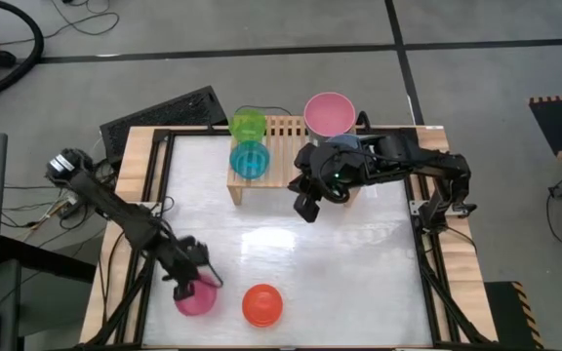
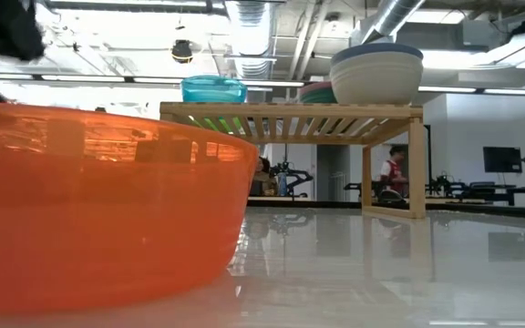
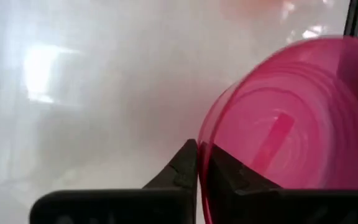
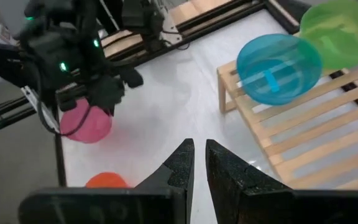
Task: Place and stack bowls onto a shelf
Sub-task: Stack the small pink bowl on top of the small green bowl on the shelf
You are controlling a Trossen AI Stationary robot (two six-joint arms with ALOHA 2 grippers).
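i see the left gripper (image 1: 192, 284) at the table's near-left corner, fingers pinched on the rim of the magenta bowl (image 1: 195, 297). the bowl is tilted, mouth toward the wrist camera, rim wall between the fingertips (image 3: 188, 163). orange bowl (image 1: 261, 304) sits just beside it, upright. right gripper (image 4: 199, 163) hangs over the shelf (image 1: 283, 130), fingers nearly together, holding nothing. green bowl (image 1: 248, 125) and cyan bowl (image 1: 250, 159) are on the slats.

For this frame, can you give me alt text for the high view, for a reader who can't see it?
From above, the left gripper pinches the rim of a magenta bowl at the table's near left, an orange bowl beside it. On the wooden shelf at the far edge sit green, cyan and light pink bowls; the right gripper hovers just before the shelf.
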